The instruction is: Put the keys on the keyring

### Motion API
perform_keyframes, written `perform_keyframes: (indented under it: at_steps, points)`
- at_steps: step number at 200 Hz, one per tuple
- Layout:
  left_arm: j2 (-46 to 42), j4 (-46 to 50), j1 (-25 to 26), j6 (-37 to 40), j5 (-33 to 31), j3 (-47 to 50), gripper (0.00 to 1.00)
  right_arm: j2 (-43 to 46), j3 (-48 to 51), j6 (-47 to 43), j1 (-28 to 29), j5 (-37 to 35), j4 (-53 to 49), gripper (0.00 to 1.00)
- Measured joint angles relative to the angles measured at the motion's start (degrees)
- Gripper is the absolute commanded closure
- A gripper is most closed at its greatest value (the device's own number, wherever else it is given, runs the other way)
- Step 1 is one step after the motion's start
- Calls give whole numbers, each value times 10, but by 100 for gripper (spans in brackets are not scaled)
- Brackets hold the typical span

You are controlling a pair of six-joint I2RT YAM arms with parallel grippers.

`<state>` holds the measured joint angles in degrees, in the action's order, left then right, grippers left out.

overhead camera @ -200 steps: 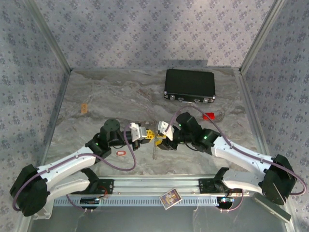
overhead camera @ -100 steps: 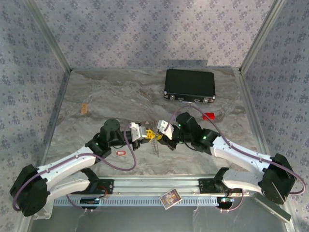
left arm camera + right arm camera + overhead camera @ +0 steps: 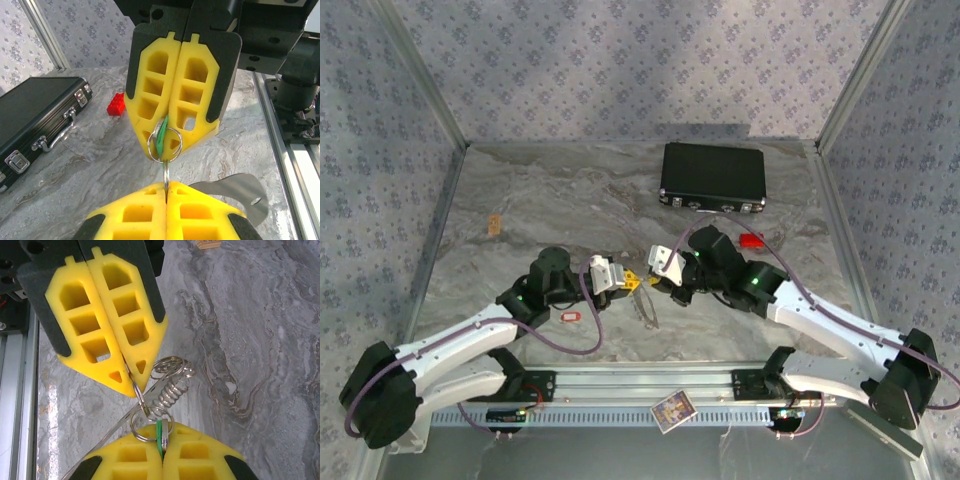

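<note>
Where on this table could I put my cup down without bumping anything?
Bare marble: rear left, between the case and the left wall, apart from a tan chip; the strip right of the red block; a small patch between the arms by the front rail. Crowded: the middle, where left gripper and right gripper meet at the keyring.

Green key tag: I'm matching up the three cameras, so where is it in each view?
Top external: too small to make out, where the yellow fingers meet near picture centre.
Left wrist: green key tag mid-frame, at the right gripper's fingertips.
Right wrist: the tag bottom centre, pinched in its own fingers; left gripper above pinches a metal ring.
Landmark: both yellow finger pairs, tip to tip.
</note>
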<state>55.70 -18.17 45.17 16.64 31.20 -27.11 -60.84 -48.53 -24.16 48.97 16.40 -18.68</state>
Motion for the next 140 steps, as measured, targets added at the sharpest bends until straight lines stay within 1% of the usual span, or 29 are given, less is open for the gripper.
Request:
perform_keyframes:
  at_steps: [58,64,78,93,109,140]
  points:
    - [0,2,0,3,0,-3,100,0,-16,-16,8,-17,-25,100]
    - [0,2,0,3,0,-3,94,0,-17,-18,9,-17,-26,100]
    - [0,2,0,7,-3,-4,76,0,-17,-21,9,-21,-27,100]
    - [0,7,-1,2,-11,-4,64,0,-19,-23,9,-28,-33,100]
    - [-2,9,0,0,-22,-4,59,0,-22,-25,9,-36,-39,100]
    - [-32,3,0,-7,-54,0,56,0,-27,-29,9,-47,-48,100]
